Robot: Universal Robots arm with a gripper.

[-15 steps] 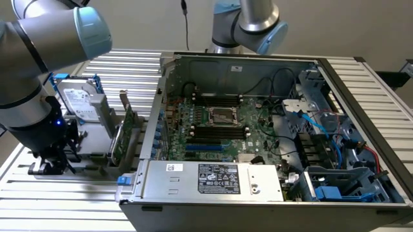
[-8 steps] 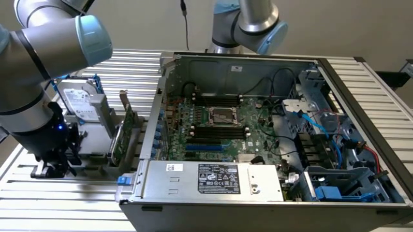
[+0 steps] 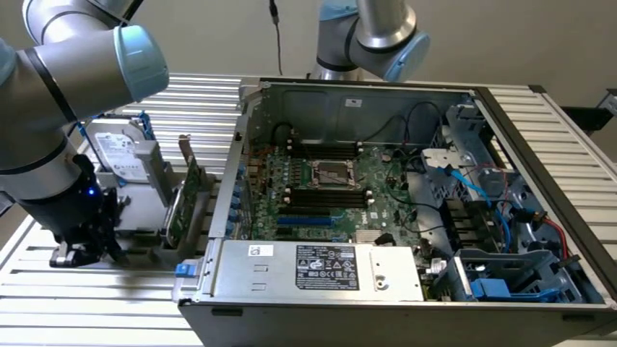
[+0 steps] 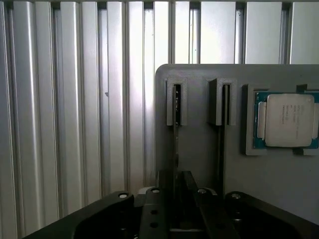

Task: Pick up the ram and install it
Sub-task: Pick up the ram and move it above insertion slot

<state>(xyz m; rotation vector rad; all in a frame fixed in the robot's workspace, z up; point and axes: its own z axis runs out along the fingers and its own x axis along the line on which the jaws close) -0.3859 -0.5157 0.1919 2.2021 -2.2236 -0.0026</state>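
The ram (image 4: 175, 130) stands on edge in one slot of a grey holder (image 4: 199, 154), seen as a thin dark strip running down between my fingers. My gripper (image 4: 175, 175) sits over it with its dark fingers closing in on both sides of the stick. In the exterior view my gripper (image 3: 85, 249) is low over the holder (image 3: 135, 217), at that view's left, outside the open computer case (image 3: 386, 210). The motherboard's long black slots (image 3: 328, 195) lie inside the case beside the processor socket (image 3: 333, 172).
A second slot, with another ram stick in it, and a processor chip (image 4: 286, 119) sit on the same holder. A hard drive (image 3: 121, 155) and a tall green expansion card (image 3: 183, 210) stand between my gripper and the case wall. Another arm (image 3: 371, 36) rises behind the case.
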